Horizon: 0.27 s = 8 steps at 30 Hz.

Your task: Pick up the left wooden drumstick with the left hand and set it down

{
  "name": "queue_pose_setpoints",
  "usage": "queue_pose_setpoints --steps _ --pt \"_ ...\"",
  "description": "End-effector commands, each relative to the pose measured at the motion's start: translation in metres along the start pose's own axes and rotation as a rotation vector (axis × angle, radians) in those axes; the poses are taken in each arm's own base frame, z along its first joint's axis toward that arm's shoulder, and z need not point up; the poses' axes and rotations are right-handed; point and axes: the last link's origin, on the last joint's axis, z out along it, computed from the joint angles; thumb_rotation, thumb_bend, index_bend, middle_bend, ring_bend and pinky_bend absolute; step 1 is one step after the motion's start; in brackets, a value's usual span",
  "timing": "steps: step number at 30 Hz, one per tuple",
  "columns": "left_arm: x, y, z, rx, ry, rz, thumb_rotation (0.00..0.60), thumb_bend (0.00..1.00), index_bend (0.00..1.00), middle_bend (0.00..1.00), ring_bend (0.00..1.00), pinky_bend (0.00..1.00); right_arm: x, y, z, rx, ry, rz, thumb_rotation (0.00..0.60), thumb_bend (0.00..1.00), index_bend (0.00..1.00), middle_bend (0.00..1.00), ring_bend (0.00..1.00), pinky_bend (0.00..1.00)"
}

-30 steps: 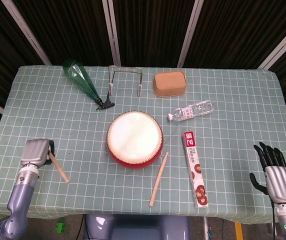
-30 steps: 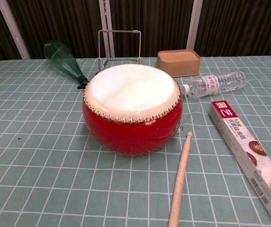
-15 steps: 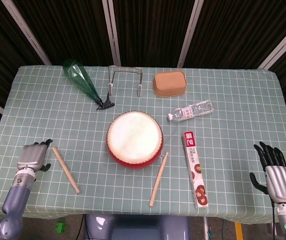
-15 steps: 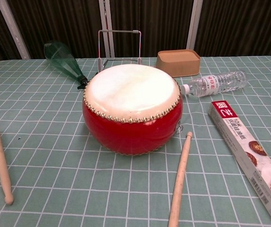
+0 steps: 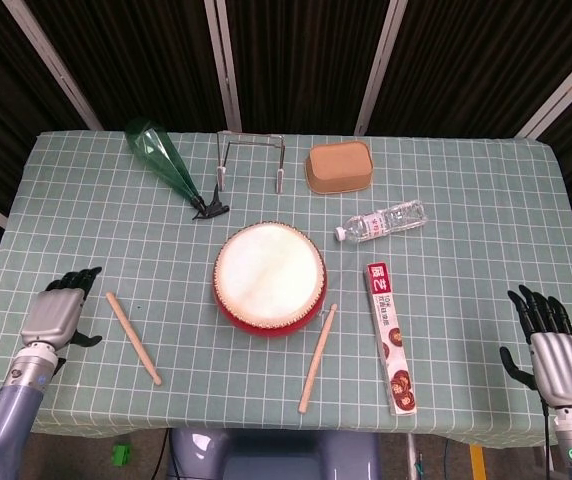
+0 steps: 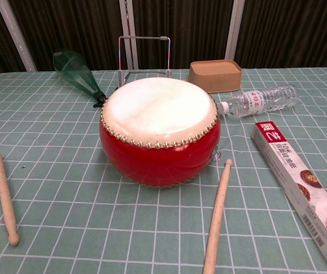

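The left wooden drumstick point(image 5: 133, 338) lies flat on the green checked cloth, left of the red drum point(image 5: 269, 279); the chest view shows the left drumstick point(image 6: 6, 198) at the near left. My left hand point(image 5: 55, 311) hovers just left of the stick, fingers spread, holding nothing and not touching it. A second drumstick point(image 5: 318, 357) rests right of the drum, seen in the chest view as the second drumstick point(image 6: 217, 215). My right hand point(image 5: 549, 348) stays at the table's right front edge, open and empty. The chest view shows only a fingertip of my left hand, at its left edge.
At the back stand a green bottle point(image 5: 169, 165) lying down, a wire stand point(image 5: 251, 160) and a tan box point(image 5: 339, 166). A water bottle point(image 5: 382, 222) and a long printed carton point(image 5: 390, 335) lie right of the drum.
My left hand has let go of the left drumstick, which now lies on the cloth. The hand has opened and drawn back to the left. The right hand is unmoved.
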Motion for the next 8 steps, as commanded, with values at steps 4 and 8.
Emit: queue_pose_setpoints --steps 4,8 --pt "-0.009 -0.05 -0.061 -0.084 0.273 0.014 0.6 0.0 0.0 0.0 0.0 0.0 0.0 -0.001 0.0 0.006 0.002 -0.018 0.6 0.42 0.0 0.0 0.0 0.0" --pt "-0.016 -0.063 -0.076 -0.101 0.347 0.065 0.6 0.0 0.0 0.0 0.0 0.0 0.0 -0.002 0.0 0.016 0.005 -0.029 0.6 0.42 0.0 0.0 0.0 0.0"
